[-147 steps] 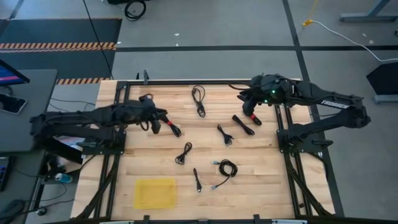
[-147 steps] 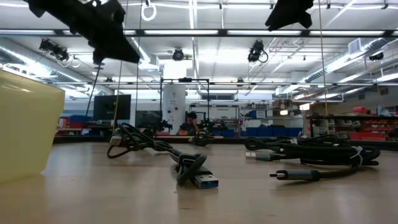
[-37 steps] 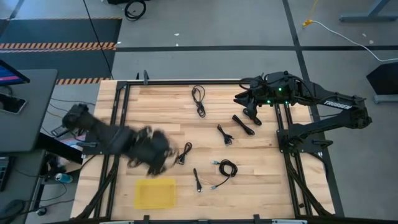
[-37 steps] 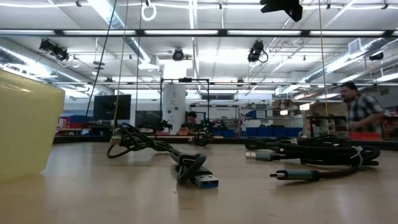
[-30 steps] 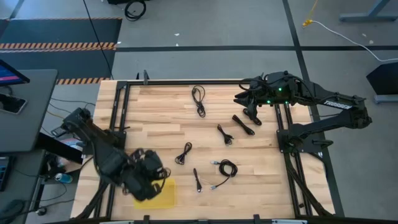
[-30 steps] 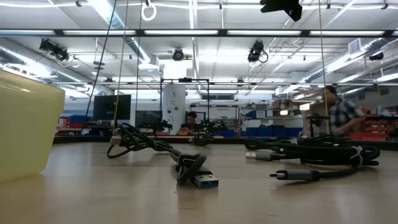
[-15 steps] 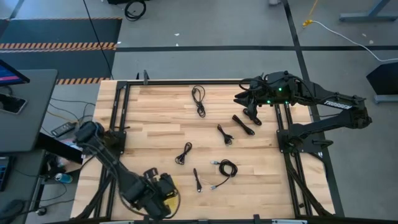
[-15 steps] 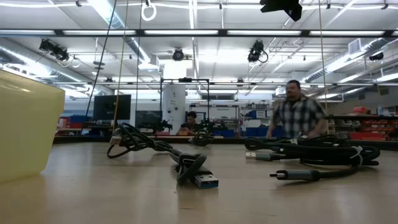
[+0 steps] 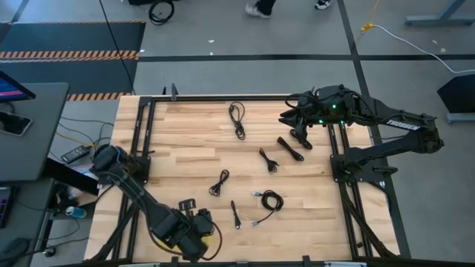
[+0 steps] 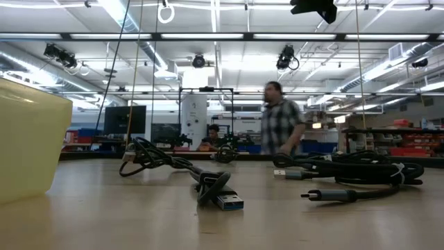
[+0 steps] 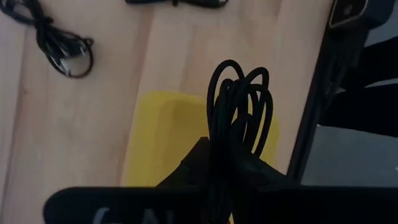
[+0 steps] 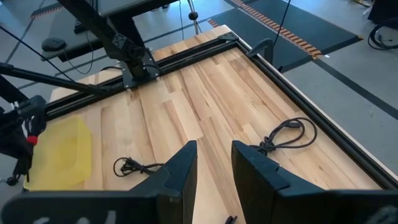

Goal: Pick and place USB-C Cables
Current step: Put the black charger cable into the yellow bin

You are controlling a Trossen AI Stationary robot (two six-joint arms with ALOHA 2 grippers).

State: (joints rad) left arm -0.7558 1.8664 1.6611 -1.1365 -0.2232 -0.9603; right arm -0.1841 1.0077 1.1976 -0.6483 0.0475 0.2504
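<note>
1. A big workshop with ceiling strip lights lies behind the wooden counter; a person in a checked shirt is walking past beyond it.
2. The left arm reaches along the counter's left side to the near edge, where the left gripper hangs over the yellow tray. Its fingers are clamped on a coiled black cable, whose loops stand up above the tray.
3. The right arm is folded at the far right corner, and the right gripper is raised above the counter, its fingers partly apart with nothing between them.
4. Seven more thin black cables lie loose on the counter: one looped cable near the far edge, one straight bundle just below the right gripper, and the rest spread across the middle.
</note>
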